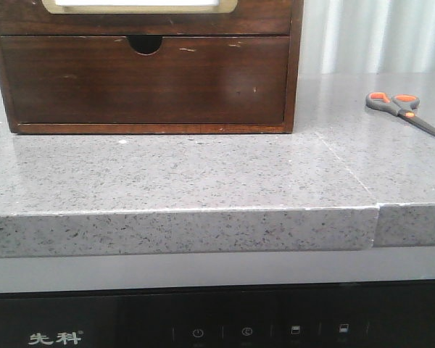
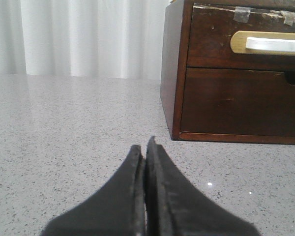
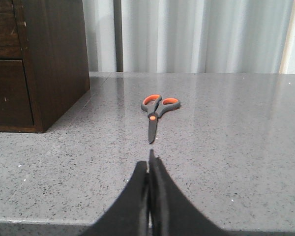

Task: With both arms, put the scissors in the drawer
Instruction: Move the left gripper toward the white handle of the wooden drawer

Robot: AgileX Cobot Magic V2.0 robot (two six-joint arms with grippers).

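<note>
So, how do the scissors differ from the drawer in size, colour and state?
The scissors are small; the drawer is far wider. The scissors are grey with orange-lined loops; the drawer is dark-brown wood, scratched. The scissors lie flat and loose on the counter, blades shut; the drawer sits pushed into its case. Neither is touched by a gripper.

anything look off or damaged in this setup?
Only wear. The wide dark-brown wooden drawer is closed, its front scratched near the top right. Bits of tape cling to the upper panel of the dark wooden case. The small grey scissors with orange-lined loops lie flat and closed on the grey speckled counter.
</note>
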